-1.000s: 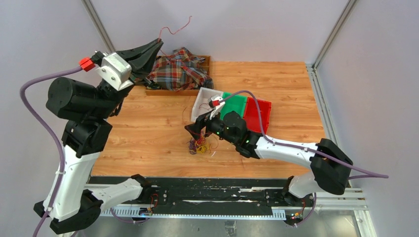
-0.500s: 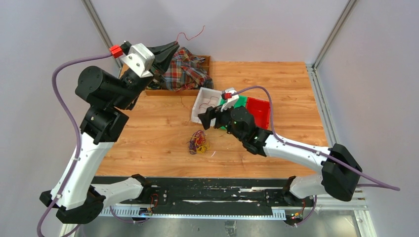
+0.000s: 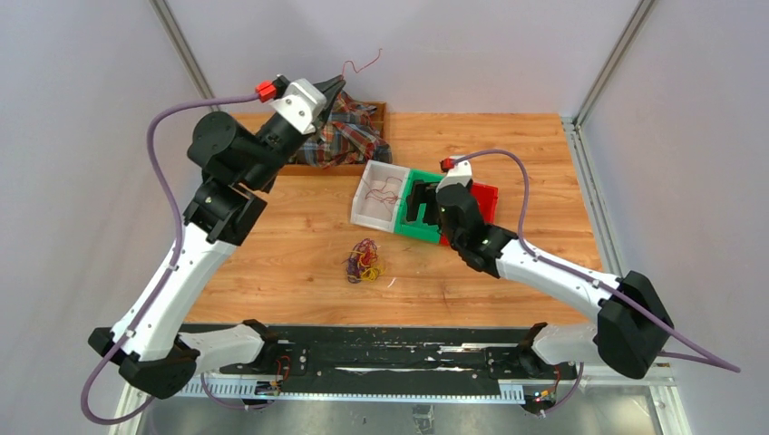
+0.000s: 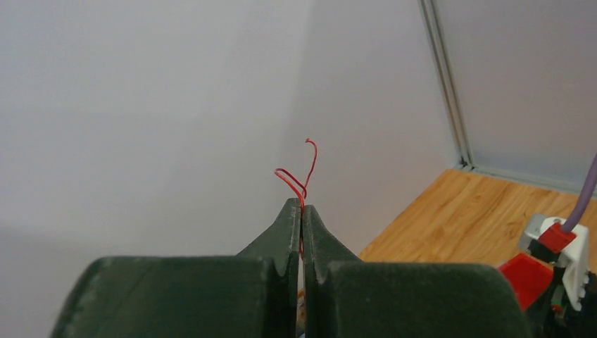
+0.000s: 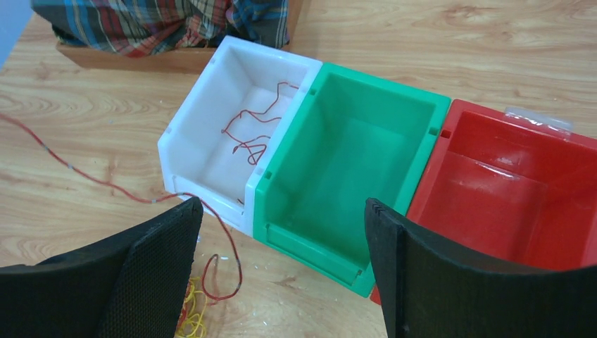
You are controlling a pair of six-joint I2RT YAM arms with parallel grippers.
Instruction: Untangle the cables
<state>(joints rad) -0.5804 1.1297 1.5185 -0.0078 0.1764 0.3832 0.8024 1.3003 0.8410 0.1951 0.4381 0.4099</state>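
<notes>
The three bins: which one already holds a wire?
The white bin at the row's end: a red wire lies inside; the green bin and red bin show bare floors.

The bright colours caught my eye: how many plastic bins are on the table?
3, side by side: white bin at the left, green bin in the middle, red bin at the right. No other seems hidden.

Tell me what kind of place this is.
Probably a robotics lab test cell: a wooden table boxed in by plain grey walls, two arms bolted along its near edge, and three coloured sorting bins.
</notes>
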